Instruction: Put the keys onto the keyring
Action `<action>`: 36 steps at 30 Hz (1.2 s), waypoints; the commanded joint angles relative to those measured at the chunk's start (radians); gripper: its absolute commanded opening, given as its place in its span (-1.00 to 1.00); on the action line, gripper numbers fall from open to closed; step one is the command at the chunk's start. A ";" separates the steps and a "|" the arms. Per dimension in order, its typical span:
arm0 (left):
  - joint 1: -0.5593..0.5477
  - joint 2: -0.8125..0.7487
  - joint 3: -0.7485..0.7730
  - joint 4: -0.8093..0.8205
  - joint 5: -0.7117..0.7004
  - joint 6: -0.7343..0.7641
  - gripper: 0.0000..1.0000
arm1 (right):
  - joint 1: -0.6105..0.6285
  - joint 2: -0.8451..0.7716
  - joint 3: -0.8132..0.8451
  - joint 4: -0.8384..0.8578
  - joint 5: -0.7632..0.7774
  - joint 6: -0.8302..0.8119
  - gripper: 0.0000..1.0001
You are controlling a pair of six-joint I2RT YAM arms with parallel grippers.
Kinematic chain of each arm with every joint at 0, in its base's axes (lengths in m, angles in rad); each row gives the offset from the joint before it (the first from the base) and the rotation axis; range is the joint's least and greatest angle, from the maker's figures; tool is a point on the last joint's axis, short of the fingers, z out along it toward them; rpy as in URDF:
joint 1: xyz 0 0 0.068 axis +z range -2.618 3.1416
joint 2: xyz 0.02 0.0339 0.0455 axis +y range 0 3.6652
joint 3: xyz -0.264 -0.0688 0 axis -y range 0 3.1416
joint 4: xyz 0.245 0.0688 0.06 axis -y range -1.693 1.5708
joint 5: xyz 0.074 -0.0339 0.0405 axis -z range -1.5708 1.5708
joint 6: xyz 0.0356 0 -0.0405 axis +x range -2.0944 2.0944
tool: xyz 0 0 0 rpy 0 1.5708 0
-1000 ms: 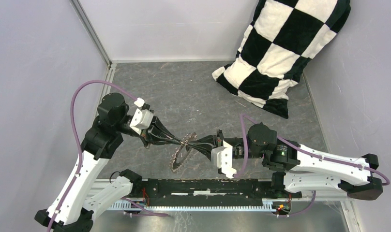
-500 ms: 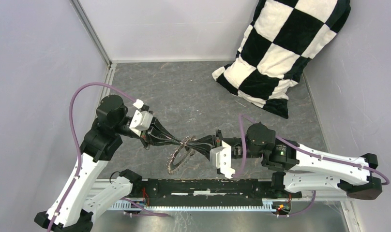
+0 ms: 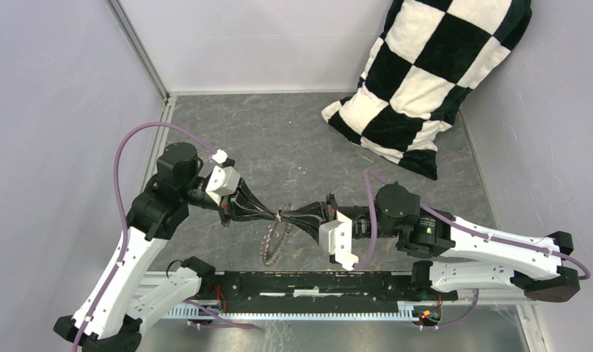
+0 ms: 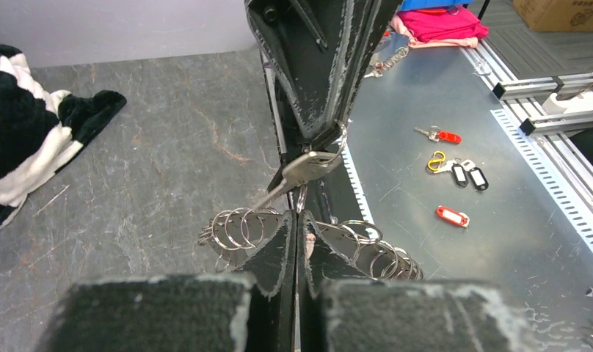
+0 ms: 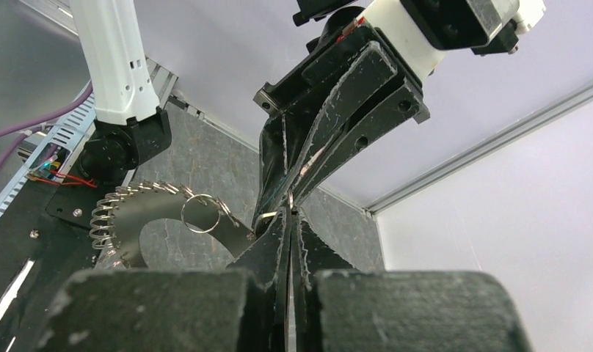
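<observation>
From above, the left arm (image 3: 125,257) and right arm (image 3: 492,246) reach toward each other over the grey worktop (image 3: 293,139). The tips of their jaws meet near its front middle. The keyring (image 3: 273,246) hangs just below that meeting point, at a slant, well clear of the worktop. A checked pillow (image 3: 426,73) leans in the far right corner, well apart.

In the left wrist view, the left jaws are pressed together on the keyring (image 4: 235,229), whose loops fan out on both sides of the tips. The right jaws come in from above, also closed. A silvery key (image 4: 308,166) hangs from their tips by its head, blade slanting down toward the ring. Several coloured tags (image 4: 451,215) lie on a metal plate (image 4: 426,249) to the right.

In the right wrist view, the right jaws are pressed together with a thin strip of metal between the tips. The left jaws close in from above, almost tip to tip. The keyring (image 5: 132,213) curves away to the left.
</observation>
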 commanded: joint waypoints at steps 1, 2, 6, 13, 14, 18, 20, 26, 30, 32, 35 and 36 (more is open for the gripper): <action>-0.002 -0.003 0.030 -0.017 -0.003 0.061 -0.96 | 0.008 0.003 0.045 0.022 -0.005 -0.013 -0.99; -0.003 -0.004 0.031 -0.017 0.003 0.062 -0.96 | 0.007 0.003 0.047 0.003 0.000 -0.015 -1.00; -0.003 -0.011 0.038 -0.018 0.036 0.059 -0.96 | 0.006 0.000 0.037 -0.039 0.067 -0.033 -1.00; -0.002 -0.008 0.064 -0.022 0.064 0.037 -0.96 | 0.006 -0.031 0.014 -0.109 0.107 -0.090 -0.99; -0.002 -0.007 0.068 -0.024 0.067 0.037 -0.96 | 0.006 -0.032 0.021 -0.125 0.100 -0.099 -0.99; -0.003 0.005 0.080 -0.022 0.083 0.024 -0.96 | 0.007 -0.026 0.043 -0.180 0.080 -0.126 -0.99; -0.002 0.007 0.082 -0.022 0.084 0.023 -0.96 | 0.007 -0.024 0.045 -0.195 0.072 -0.135 -1.00; -0.003 0.008 0.074 -0.022 0.075 0.021 -0.96 | 0.007 -0.029 0.049 -0.173 0.038 -0.130 -0.99; -0.002 0.006 0.070 -0.022 0.072 0.020 -0.96 | 0.006 -0.025 0.051 -0.147 0.016 -0.125 -0.99; -0.002 0.006 0.070 -0.022 0.071 0.020 -0.96 | 0.007 -0.020 0.054 -0.142 0.010 -0.123 -0.99; -0.002 0.005 0.070 -0.021 0.067 0.020 -0.96 | 0.008 -0.018 0.053 -0.133 0.005 -0.122 -0.98; -0.002 0.005 0.071 -0.022 0.066 0.020 -0.96 | 0.008 -0.019 0.054 -0.129 0.005 -0.120 -0.99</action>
